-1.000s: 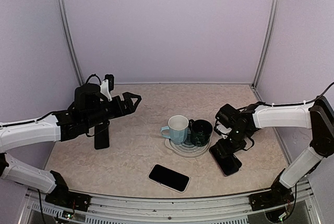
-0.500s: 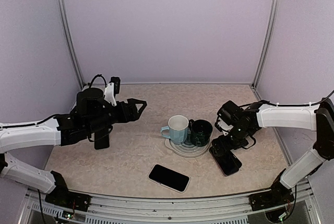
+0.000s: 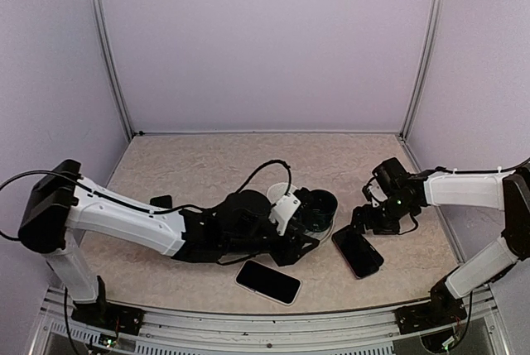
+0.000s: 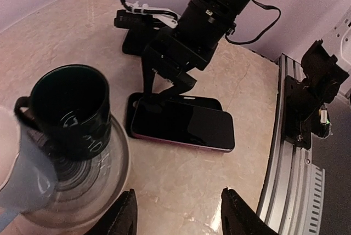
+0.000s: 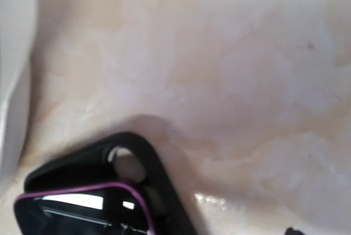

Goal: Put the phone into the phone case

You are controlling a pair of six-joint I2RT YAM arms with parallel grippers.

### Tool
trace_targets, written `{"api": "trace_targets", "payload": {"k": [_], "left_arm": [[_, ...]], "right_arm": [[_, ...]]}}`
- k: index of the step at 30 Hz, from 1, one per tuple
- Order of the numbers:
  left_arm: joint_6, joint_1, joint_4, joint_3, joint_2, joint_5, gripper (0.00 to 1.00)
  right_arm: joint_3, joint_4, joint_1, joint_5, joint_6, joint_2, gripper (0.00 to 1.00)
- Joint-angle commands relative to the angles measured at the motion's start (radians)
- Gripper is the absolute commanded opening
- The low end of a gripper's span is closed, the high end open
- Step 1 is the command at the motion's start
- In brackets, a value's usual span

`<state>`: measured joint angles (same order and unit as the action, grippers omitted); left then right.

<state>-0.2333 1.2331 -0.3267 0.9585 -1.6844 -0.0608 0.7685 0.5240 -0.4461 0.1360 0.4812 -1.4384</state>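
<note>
The phone [image 4: 181, 128] lay slightly askew on top of the phone case [image 4: 203, 102] on the bench [image 3: 207, 165], seemingly not yet seated all round, so pressing it home looked to be what was left. The right claw [image 3: 374, 216] hovered at the pair's far end; it was parted wide. The left claw [image 4: 182, 205] hung half open and empty beside the dark mug [image 4: 68, 109].

The phone [image 4: 181, 127] lies on the phone case [image 4: 204, 102], right of the plate [image 4: 116, 165].
</note>
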Motion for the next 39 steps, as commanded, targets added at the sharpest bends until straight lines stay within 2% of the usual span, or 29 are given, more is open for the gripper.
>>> {"api": "trace_targets", "payload": {"k": [1, 5, 10, 15, 21, 32, 39], "left_arm": [[0.076, 0.007, 0.048, 0.208, -0.2, 0.09, 0.49], [0.112, 0.021, 0.086, 0.343, -0.363, 0.094, 0.43], [0.156, 0.038, 0.101, 0.395, -0.478, 0.076, 0.35], [0.165, 0.04, 0.146, 0.455, -0.544, 0.077, 0.34], [0.168, 0.039, 0.307, 0.649, -0.677, 0.069, 0.31], [0.141, 0.003, 0.277, 0.635, -0.676, 0.112, 0.33], [0.092, -0.024, 0.219, 0.518, -0.575, 0.124, 0.36]], "right_arm": [[-0.066, -0.095, 0.031, 0.102, 0.004, 0.018, 0.84], [-0.096, -0.092, 0.05, 0.136, -0.002, 0.001, 0.83], [-0.119, -0.079, 0.05, 0.188, -0.002, 0.001, 0.72], [-0.147, -0.049, 0.05, 0.212, 0.009, 0.045, 0.7], [-0.199, -0.05, 0.04, 0.254, 0.046, 0.098, 0.68], [-0.251, -0.058, -0.029, 0.306, 0.147, 0.226, 0.66], [-0.137, 0.114, -0.064, 0.087, 0.158, 0.256, 0.73]]}}
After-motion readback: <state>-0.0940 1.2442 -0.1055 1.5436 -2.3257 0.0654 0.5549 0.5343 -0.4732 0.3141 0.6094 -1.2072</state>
